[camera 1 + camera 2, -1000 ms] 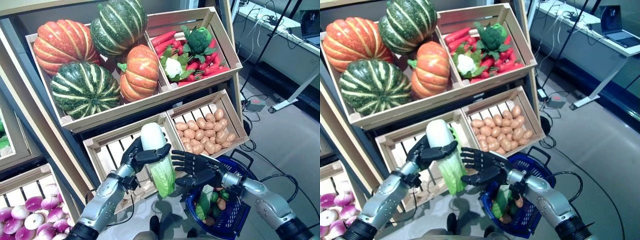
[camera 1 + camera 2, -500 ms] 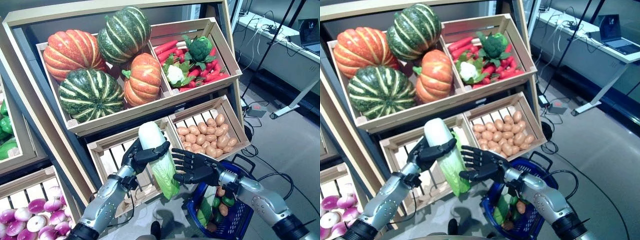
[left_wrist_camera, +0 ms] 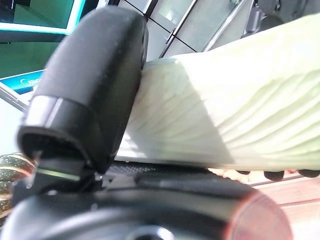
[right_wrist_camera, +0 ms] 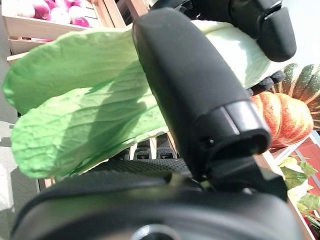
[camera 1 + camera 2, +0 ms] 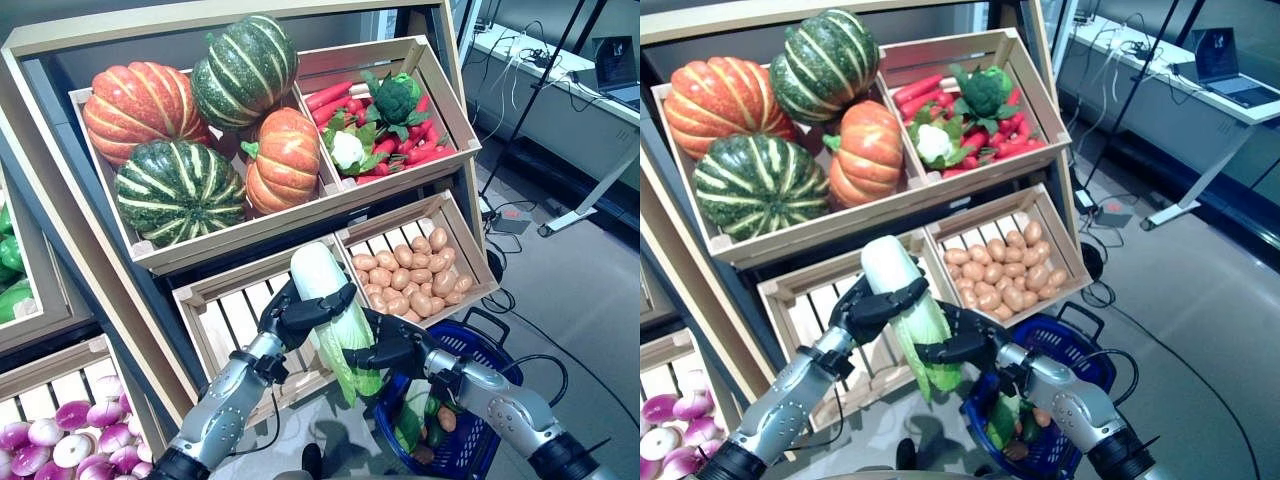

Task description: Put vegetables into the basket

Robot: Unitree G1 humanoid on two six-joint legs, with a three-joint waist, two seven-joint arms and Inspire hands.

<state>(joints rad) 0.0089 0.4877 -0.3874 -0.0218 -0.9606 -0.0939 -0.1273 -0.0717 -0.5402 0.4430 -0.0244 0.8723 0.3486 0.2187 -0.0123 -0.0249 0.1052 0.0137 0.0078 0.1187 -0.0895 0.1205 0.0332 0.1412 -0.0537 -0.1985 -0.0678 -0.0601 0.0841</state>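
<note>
the left hand is curled round the pale upper half of a napa cabbage, thumb across its front. the right hand is still open round the same cabbage lower down, at its green leafy part, thumb over the leaves in its wrist view. just below and beside the right hand hangs a blue basket with vegetables in it. behind both hands stands an empty slatted crate, beside it a crate of potatoes, above them pumpkins.
</note>
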